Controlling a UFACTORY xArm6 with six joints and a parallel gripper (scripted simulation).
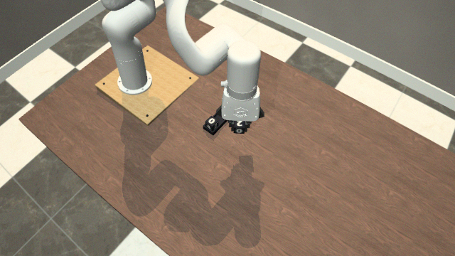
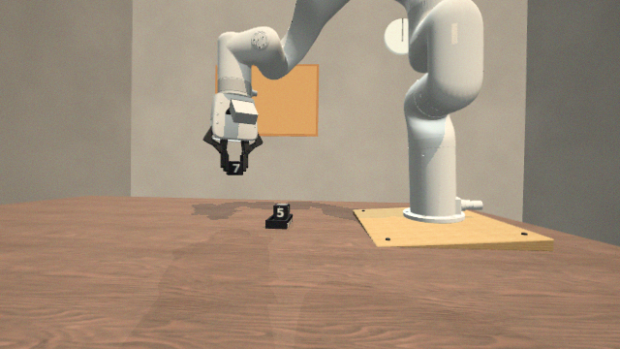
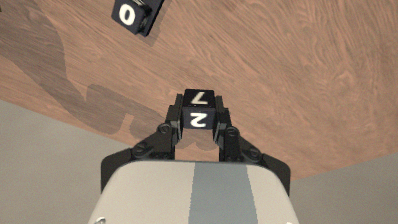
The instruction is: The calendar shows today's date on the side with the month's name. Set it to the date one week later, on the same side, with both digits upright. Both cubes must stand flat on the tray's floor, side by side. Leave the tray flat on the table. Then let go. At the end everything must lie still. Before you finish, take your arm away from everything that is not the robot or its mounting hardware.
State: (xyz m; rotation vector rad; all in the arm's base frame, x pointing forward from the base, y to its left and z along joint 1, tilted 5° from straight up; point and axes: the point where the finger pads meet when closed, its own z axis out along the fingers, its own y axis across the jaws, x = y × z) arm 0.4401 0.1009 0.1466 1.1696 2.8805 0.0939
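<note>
My gripper [image 2: 234,165] is shut on a black digit cube [image 3: 198,110] and holds it well above the table. The held cube shows a 7 toward the exterior camera [image 2: 235,168]; the wrist view shows a 7 and a 2 on it. In the top view it shows [image 1: 239,125] just below the wrist. The black tray [image 2: 279,222] lies flat on the table with the other cube [image 2: 281,211] [image 1: 212,121] standing in it, showing a 5 to the exterior view and a 0 on top. That cube is at the top left of the wrist view [image 3: 134,14].
The arm's base stands on a light wooden plate [image 1: 147,82] at the table's back left. The brown table top [image 1: 284,171] ends in edges over a checkered floor.
</note>
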